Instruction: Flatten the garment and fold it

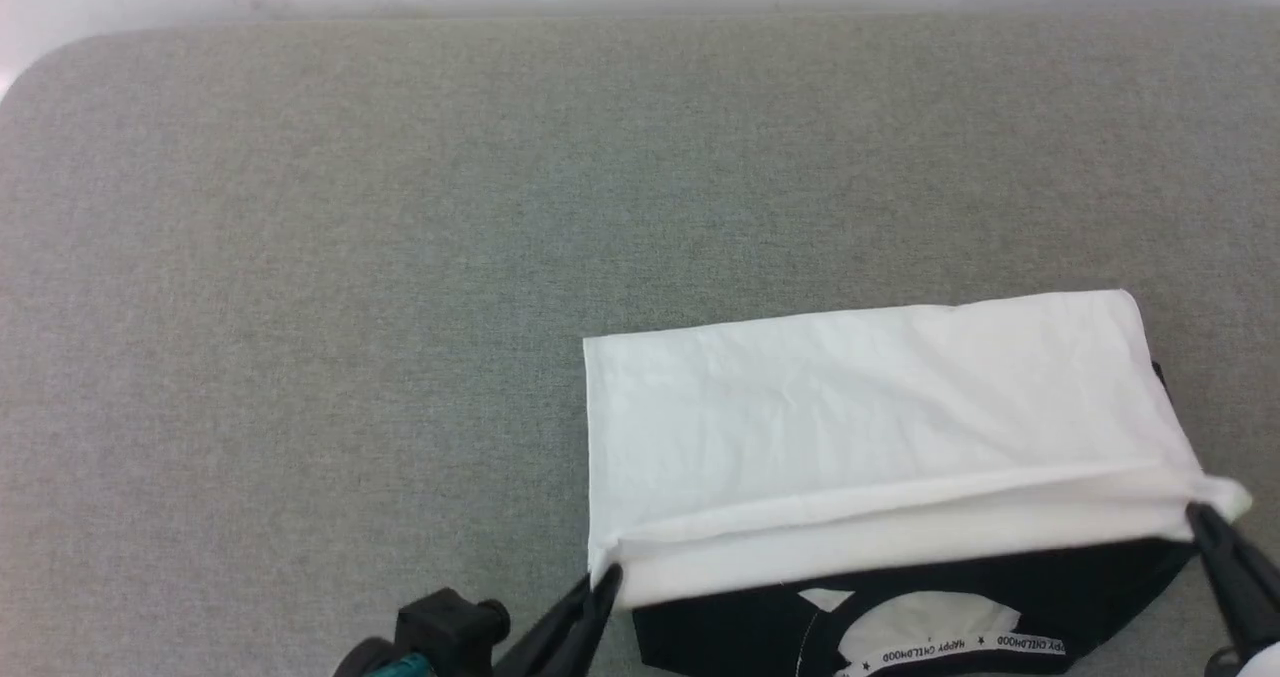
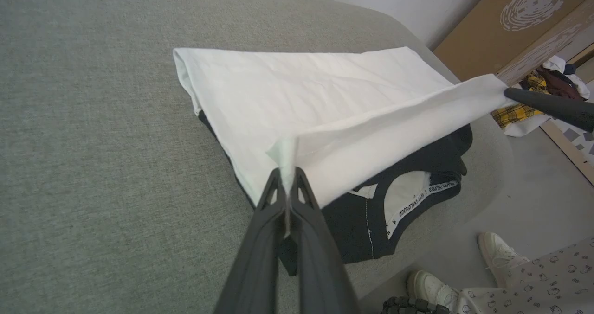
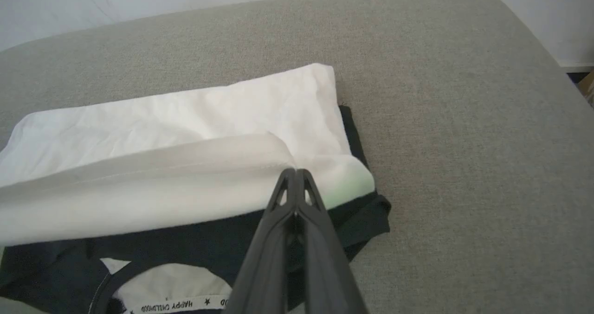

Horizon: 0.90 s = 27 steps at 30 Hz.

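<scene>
The garment [image 1: 860, 427] lies on the grey padded table [image 1: 300, 307], its white body folded over toward the black shoulders and lettered collar band [image 1: 950, 649] at the near edge. My left gripper [image 1: 603, 582] is shut on the left corner of the white hem. In the left wrist view that gripper [image 2: 287, 172] pinches the raised white edge [image 2: 394, 128]. My right gripper [image 1: 1198, 517] is shut on the hem's right corner. The right wrist view has that gripper [image 3: 295, 172] clamped on the white fold, above the garment's black part [image 3: 185, 244]. The hem stretches taut between both grippers, lifted slightly.
A person's white shoes [image 2: 499, 253] and patterned trouser leg [image 2: 547, 281] stand beside the table's right edge. A cardboard box [image 2: 501, 22] and a pile of clothes [image 2: 543, 96] lie beyond it. Wide bare table spreads left and behind the garment.
</scene>
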### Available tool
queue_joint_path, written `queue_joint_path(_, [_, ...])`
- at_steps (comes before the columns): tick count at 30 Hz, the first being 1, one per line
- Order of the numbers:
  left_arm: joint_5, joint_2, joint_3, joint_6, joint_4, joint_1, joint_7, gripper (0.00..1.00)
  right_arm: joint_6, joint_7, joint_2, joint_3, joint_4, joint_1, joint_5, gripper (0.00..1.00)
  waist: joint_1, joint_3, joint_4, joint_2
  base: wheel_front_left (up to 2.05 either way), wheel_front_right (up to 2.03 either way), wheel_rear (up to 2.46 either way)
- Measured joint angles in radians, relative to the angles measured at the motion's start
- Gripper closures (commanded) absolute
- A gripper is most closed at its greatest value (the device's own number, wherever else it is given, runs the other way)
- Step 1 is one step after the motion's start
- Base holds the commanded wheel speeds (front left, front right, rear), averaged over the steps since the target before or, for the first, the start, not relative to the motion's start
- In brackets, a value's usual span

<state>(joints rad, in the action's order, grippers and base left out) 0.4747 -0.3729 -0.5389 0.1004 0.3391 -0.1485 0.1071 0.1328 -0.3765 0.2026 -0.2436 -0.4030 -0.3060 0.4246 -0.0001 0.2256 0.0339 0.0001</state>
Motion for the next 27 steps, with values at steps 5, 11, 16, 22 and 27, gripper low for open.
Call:
queue_joint_path(5, [0.027,0.011,-0.028,-0.024,-0.071,-0.004,0.007,1.00,0.000,-0.029,0.004,0.040,0.046,-0.030,-0.024,1.00,0.0001,-0.003,-0.005,0.0000,0.00,0.00,0.00])
queue_joint_path(11, [0.049,0.046,-0.067,-0.066,-0.215,0.010,0.002,1.00,0.000,-0.044,0.019,0.095,0.145,-0.029,-0.064,1.00,0.0001,-0.020,-0.013,0.0000,0.00,0.00,0.00])
queue_joint_path(16, [0.072,0.066,-0.079,-0.082,-0.296,0.012,-0.008,0.78,0.000,-0.046,0.023,0.120,0.193,-0.029,-0.066,1.00,0.0000,-0.035,-0.020,0.0000,0.00,0.00,0.00])
queue_joint_path(22, [0.077,0.074,-0.063,-0.081,-0.329,0.012,-0.048,0.00,0.000,-0.046,0.026,0.120,0.209,-0.030,-0.064,0.00,0.0000,-0.061,-0.025,0.0000,0.00,0.00,0.00])
queue_joint_path(27, [0.142,0.071,-0.008,-0.071,-0.267,-0.009,-0.068,0.00,0.000,-0.071,0.025,0.103,0.166,-0.051,-0.003,0.00,0.0000,-0.090,-0.024,0.0000,0.00,0.00,0.00])
